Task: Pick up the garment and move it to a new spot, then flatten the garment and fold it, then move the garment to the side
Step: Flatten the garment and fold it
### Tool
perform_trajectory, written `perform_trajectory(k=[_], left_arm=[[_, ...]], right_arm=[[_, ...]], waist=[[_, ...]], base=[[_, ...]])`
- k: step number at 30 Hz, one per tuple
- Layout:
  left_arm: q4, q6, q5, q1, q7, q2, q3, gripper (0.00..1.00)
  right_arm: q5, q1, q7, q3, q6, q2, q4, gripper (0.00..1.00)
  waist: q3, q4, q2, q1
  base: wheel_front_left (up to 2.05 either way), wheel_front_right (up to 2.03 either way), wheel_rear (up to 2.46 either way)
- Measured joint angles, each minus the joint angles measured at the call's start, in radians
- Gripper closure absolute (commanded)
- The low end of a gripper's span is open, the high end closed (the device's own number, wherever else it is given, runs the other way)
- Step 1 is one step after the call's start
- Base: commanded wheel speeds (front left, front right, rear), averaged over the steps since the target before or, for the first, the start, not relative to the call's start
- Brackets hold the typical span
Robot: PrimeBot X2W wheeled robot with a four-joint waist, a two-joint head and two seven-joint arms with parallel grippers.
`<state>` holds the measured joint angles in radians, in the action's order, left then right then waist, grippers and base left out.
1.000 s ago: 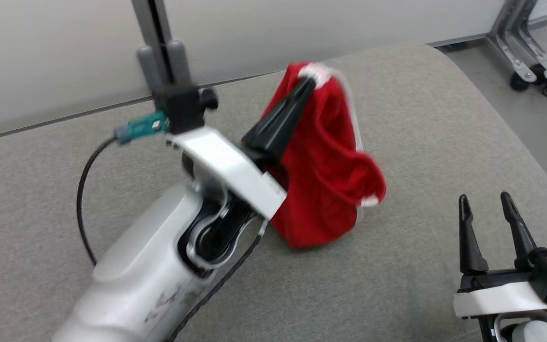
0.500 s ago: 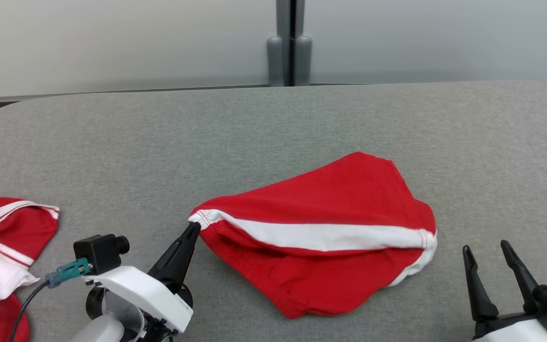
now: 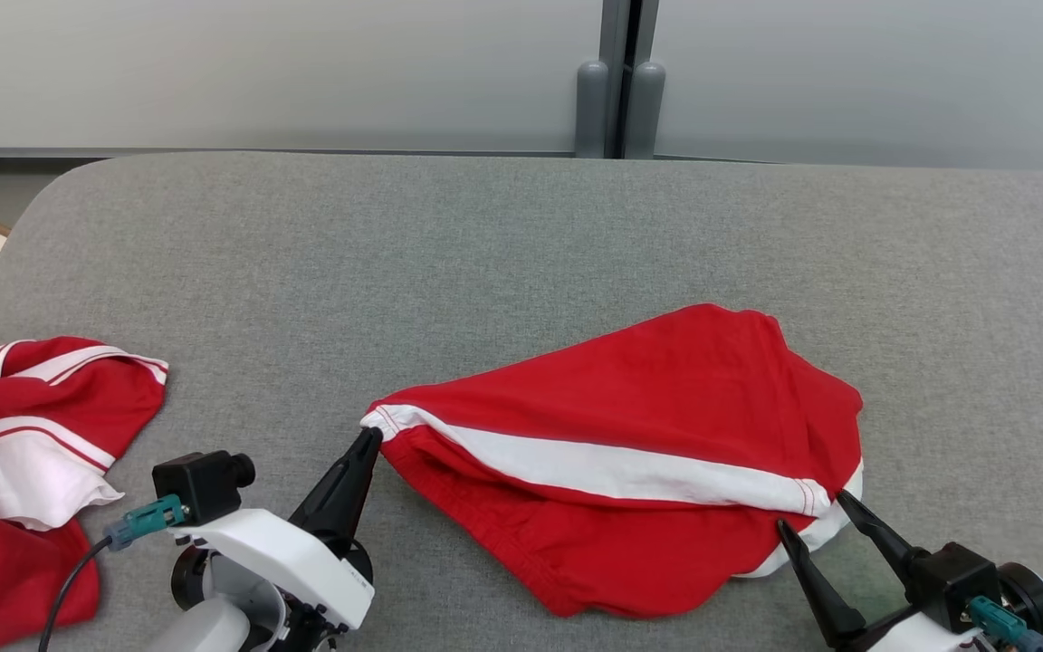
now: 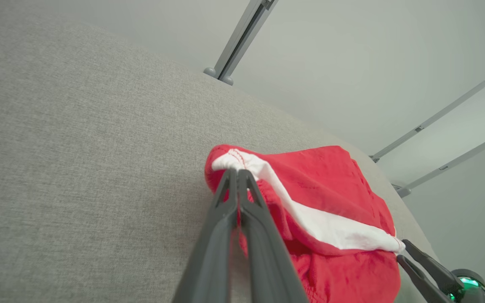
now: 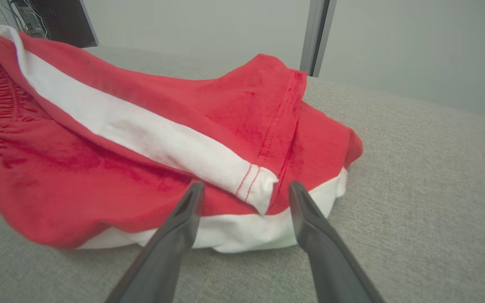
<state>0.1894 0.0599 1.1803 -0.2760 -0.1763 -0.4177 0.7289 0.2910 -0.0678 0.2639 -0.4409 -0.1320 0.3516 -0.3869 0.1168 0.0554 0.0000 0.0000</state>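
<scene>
On grey padding (image 3: 521, 235), the left gripper (image 3: 368, 444) pinches a corner of the red garment (image 3: 666, 407); the right gripper (image 3: 809, 509) gapes wide opposite.

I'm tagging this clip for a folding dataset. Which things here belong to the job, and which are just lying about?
In the job:
- red garment with a white stripe
- left gripper, shut on one striped corner
- right gripper, open at the other corner
- grey table, the work surface

Lying about:
- second red-and-white garment, at the table's left edge
- grey post behind the table
</scene>
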Motion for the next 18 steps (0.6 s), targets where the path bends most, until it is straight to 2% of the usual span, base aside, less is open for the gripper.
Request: perform_trajectory(k=[4, 5, 6, 7, 8, 9, 13, 18], left_arm=[[0.016, -0.006, -0.002, -0.009, -0.004, 0.01, 0.001, 1.0], [0.019, -0.007, -0.004, -0.013, -0.005, 0.012, 0.001, 1.0], [0.021, -0.008, -0.006, -0.015, -0.006, 0.014, 0.001, 1.0], [0.024, -0.011, -0.006, -0.017, -0.008, 0.014, 0.001, 1.0], [0.027, -0.012, -0.007, -0.019, -0.008, 0.015, 0.002, 1.0], [0.03, -0.013, -0.008, -0.021, -0.008, 0.016, 0.002, 1.0], [0.034, -0.015, -0.022, -0.034, -0.016, 0.013, 0.002, 1.0], [0.008, -0.024, -0.041, -0.089, -0.026, -0.002, -0.024, 1.0]], right_arm=[[0.019, -0.022, 0.0, -0.02, 0.0, 0.003, -0.016, 0.0], [0.02, -0.025, 0.0, -0.022, 0.0, 0.004, -0.02, 0.1], [0.023, -0.028, 0.0, -0.025, 0.0, 0.004, -0.022, 0.1], [0.024, -0.033, 0.0, -0.031, 0.0, 0.006, -0.023, 0.3], [0.024, -0.039, 0.0, -0.037, 0.0, 0.007, -0.024, 0.67], [0.024, -0.044, 0.0, -0.04, 0.0, 0.007, -0.029, 1.0], [0.014, -0.056, 0.0, -0.037, 0.0, 0.008, -0.006, 1.0], [-0.007, -0.095, 0.0, 0.087, 0.0, 0.011, 0.123, 1.0]], waist=[[0.012, 0.006, 0.0, 0.0], [0.016, 0.007, 0.0, 0.0], [0.019, 0.008, 0.0, 0.0], [0.022, 0.009, 0.0, 0.0], [0.025, 0.01, 0.0, 0.0], [0.028, 0.01, 0.0, 0.0], [0.038, 0.011, 0.0, 0.0], [0.05, -0.006, 0.0, 0.0]], base=[[0.0, 0.0, 0.0], [0.0, 0.0, 0.0], [0.0, 0.0, 0.0], [0.0, 0.0, 0.0], [0.0, 0.0, 0.0], [0.0, 0.0, 0.0], [0.0, 0.0, 0.0], [0.0, 0.0, 0.0]])
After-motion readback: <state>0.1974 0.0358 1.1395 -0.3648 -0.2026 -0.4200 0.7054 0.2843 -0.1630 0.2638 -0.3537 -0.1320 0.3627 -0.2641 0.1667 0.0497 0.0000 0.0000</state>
